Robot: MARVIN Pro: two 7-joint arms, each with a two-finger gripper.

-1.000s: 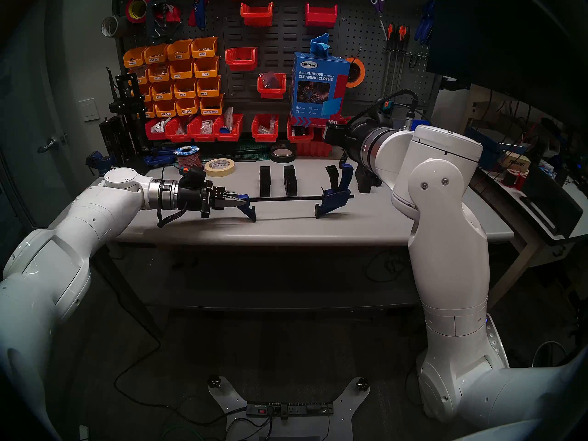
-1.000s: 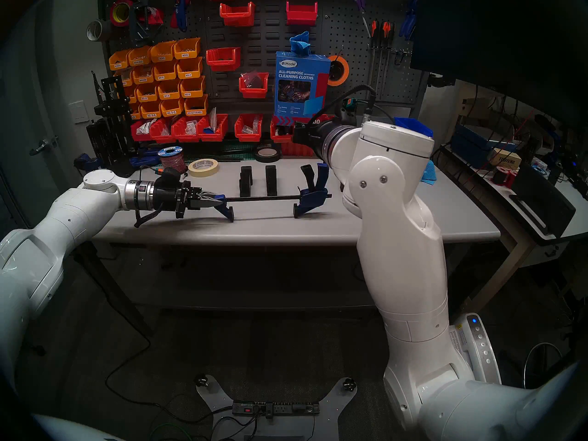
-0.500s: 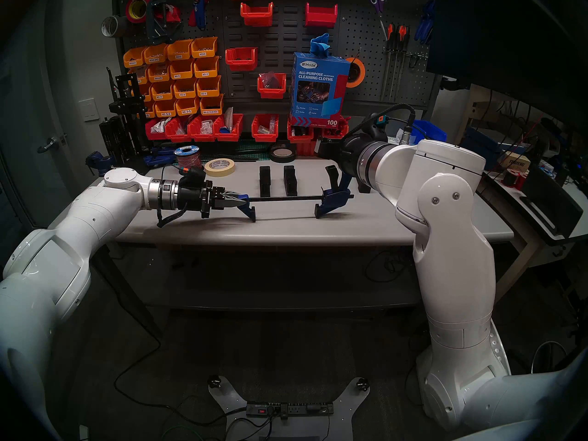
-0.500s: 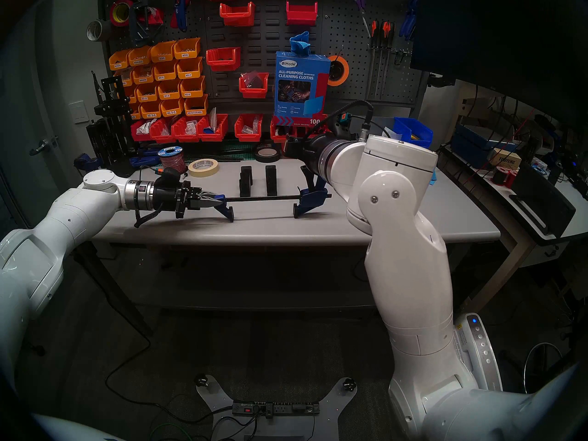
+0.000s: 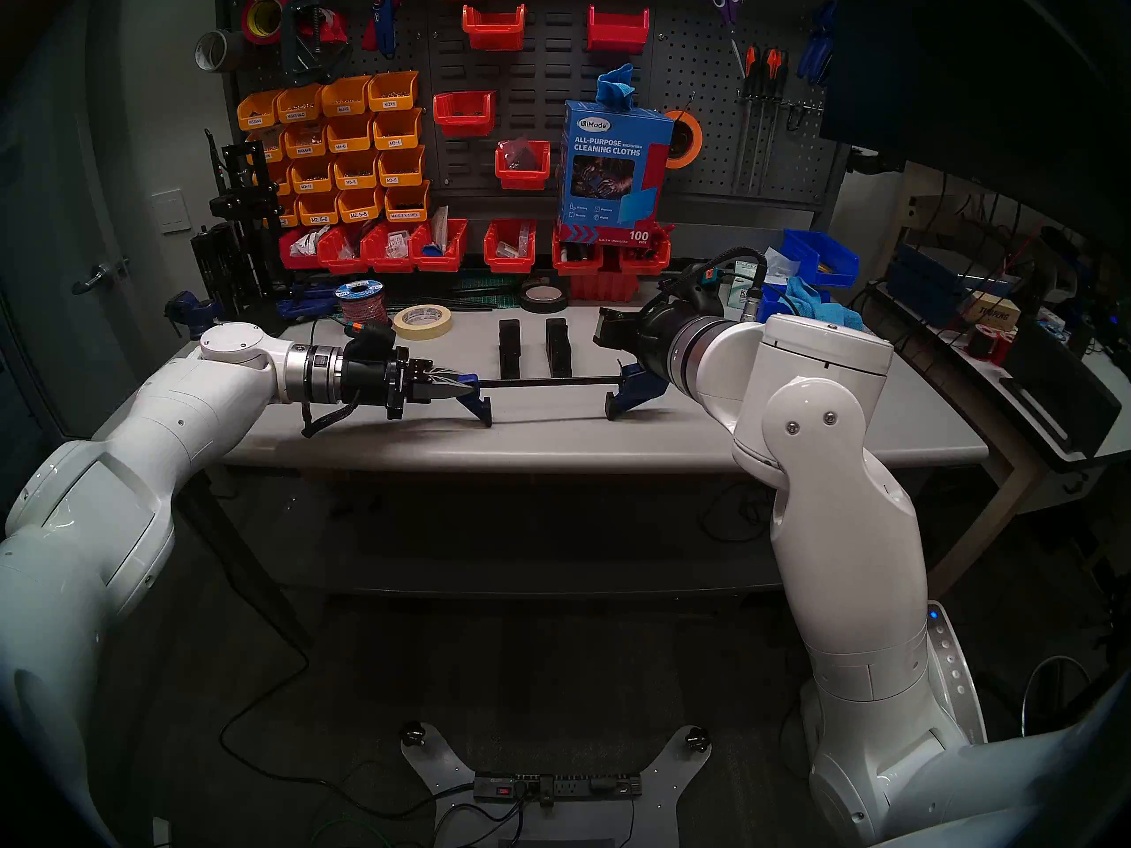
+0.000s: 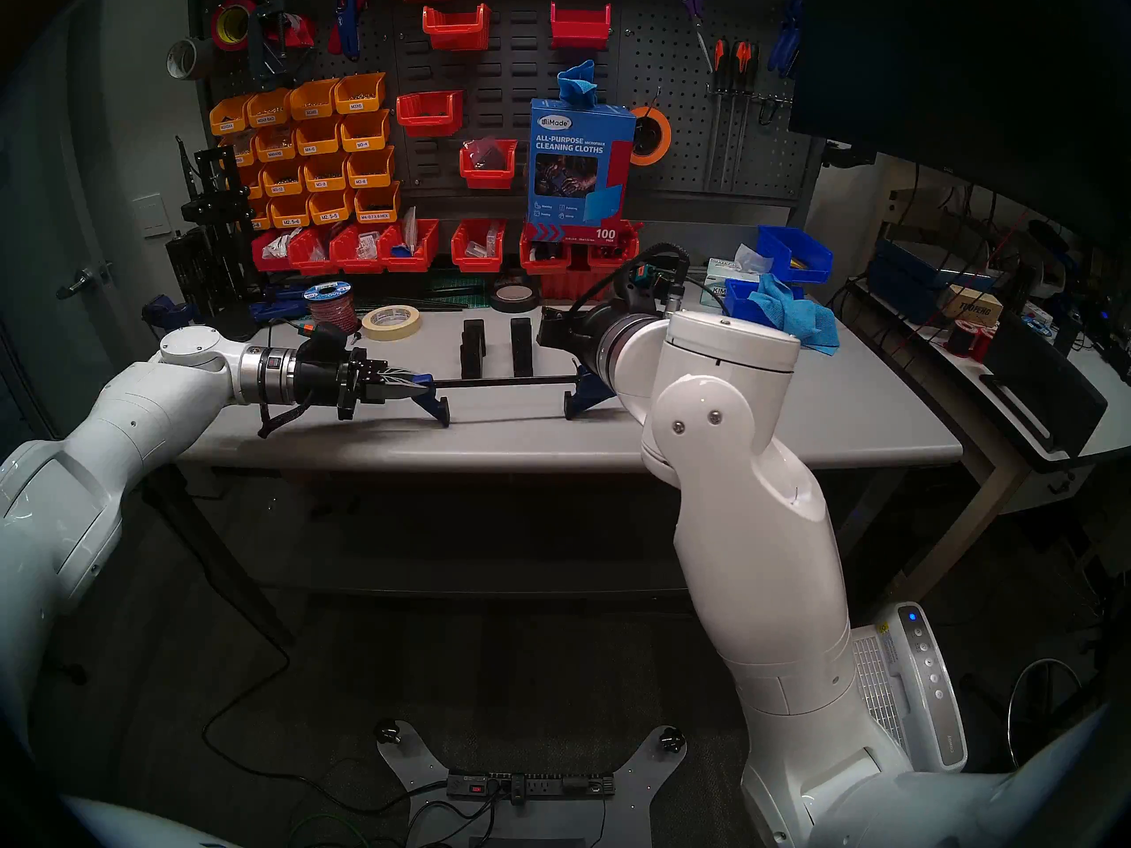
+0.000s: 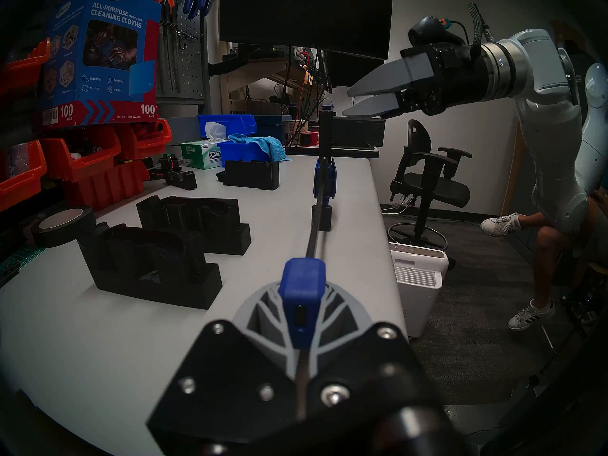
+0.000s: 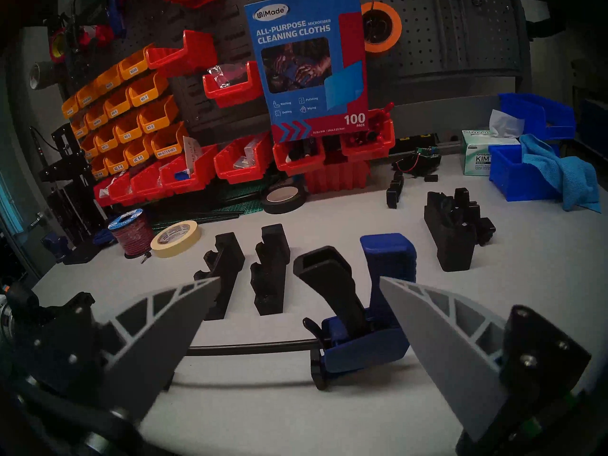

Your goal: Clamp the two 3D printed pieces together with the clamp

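The left gripper pinches the clamp by its bar end, near the tabletop's front edge. The right gripper, fingers spread, hovers above the clamp's trigger handle; two black printed pieces stand just behind the bar.

In your head views the right arm covers the clamp's trigger handle and the bar's far end; only the front of its blue sliding jaw shows. The right gripper's fingertips sit behind its own body there. Left wrist view: the left gripper is blurred, and it hides the clamp's fixed jaw pad. Labels on the orange bins behind the clamp are mostly too small to read.
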